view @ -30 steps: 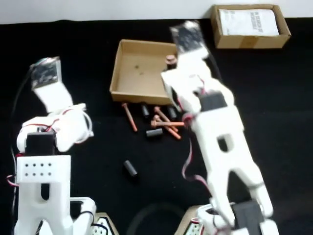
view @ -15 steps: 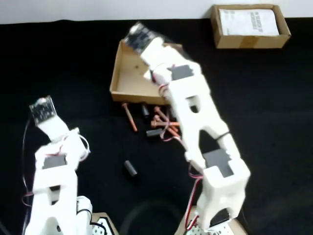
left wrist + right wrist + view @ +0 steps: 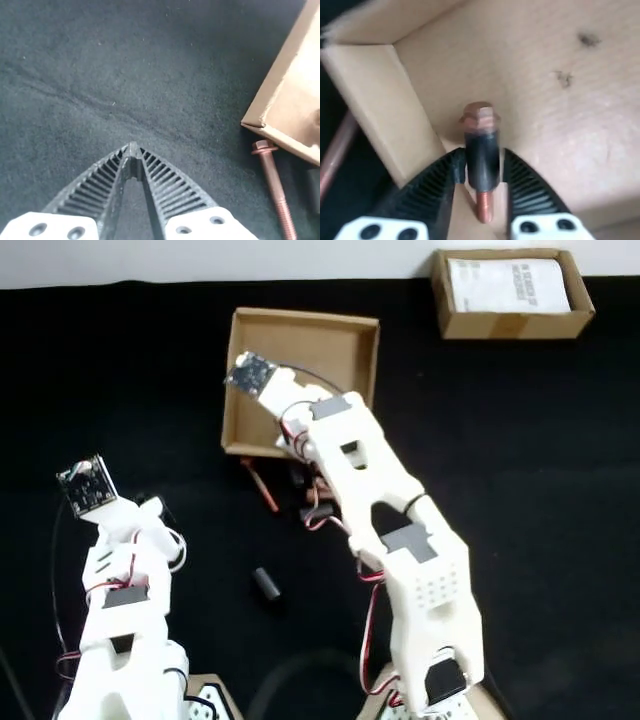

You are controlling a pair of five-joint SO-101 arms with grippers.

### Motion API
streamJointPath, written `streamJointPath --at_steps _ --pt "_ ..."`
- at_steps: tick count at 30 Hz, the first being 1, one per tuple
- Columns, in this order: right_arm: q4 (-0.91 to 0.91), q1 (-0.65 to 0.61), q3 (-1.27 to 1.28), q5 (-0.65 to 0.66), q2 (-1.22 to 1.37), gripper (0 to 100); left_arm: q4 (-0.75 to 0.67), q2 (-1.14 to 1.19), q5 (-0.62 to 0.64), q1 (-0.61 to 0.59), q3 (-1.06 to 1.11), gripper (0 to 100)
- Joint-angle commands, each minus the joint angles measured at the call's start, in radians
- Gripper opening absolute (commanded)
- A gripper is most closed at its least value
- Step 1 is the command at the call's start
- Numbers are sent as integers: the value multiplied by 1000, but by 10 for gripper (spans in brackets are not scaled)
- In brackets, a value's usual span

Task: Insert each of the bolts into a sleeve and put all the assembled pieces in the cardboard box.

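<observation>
- Over the cardboard box (image 3: pixel 560 125) floor, a bolt (image 3: pixel 480 116) in its sleeve (image 3: pixel 481 167) is clamped by the right gripper (image 3: pixel 481 155), with its long axis along the fingers and its head pointing outward.
- Fingers of the left gripper (image 3: pixel 133 148) are pressed together above the black table (image 3: pixel 75 75).

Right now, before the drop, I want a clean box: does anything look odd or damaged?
Only two small dark specks on the floor of the brown cardboard box. The copper bolt in its black sleeve sits straight in the right gripper; nothing looks damaged.
</observation>
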Motion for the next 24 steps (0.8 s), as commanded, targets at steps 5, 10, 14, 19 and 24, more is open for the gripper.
streamJointPath --at_steps 5,10,14,19,24 --pt "274 -8 -306 -32 -25 138 -20 2 -6 -7 -8 9" --pt "590 -24 -521 -351 -107 138 -20 4 -6 -7 -8 9" --pt "894 -68 -613 -600 -177 138 -20 4 -6 -8 -7 9" --pt "889 -114 -392 -784 -383 138 -20 2 -6 -8 -7 9" --pt "886 -263 -1 -792 -622 138 -20 -4 -6 -10 -5 9"
